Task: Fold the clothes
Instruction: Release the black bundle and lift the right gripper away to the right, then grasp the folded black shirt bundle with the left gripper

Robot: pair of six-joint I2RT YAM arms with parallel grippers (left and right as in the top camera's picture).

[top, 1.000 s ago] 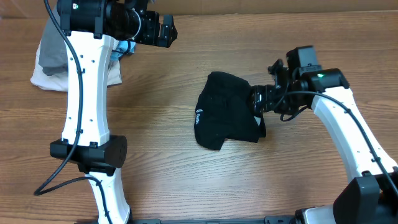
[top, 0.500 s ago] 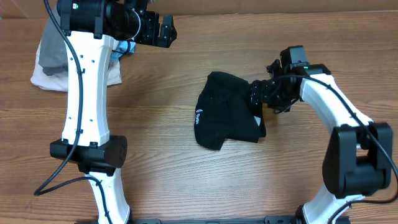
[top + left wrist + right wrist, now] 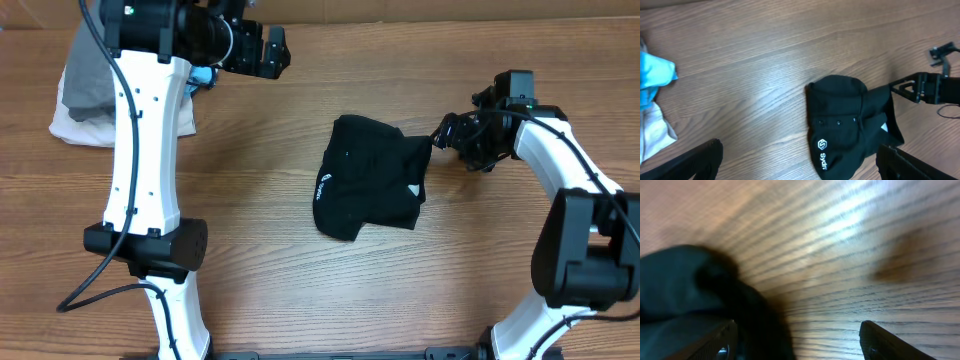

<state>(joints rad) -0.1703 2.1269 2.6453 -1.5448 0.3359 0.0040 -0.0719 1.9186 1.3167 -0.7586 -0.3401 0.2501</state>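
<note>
Gaping wide over the table, the right gripper holds nothing: its two fingers stand far apart, with the grain of the table and some dark cloth showing between them. Just beside one finger, reaching into the gap, rises a dark bulge of the clothes; whether the cloth actually touches that finger I cannot tell. From overhead, the tips of these jaws sit at the garment's upper corner, which is drawn out toward them, and the rest of the black shirt lies bunched in a rough square beyond the tips. A small white tag shows near the edge closest to these jaws, and a white logo with lettering sits at the far edge. Well past the garment, the left gripper hangs above the table, its jaws spread fully and empty. Behind it, farthest from the right jaws, lies a pile of folded garments in grey and white, with a light-blue cloth on the side facing the left jaws.
</note>
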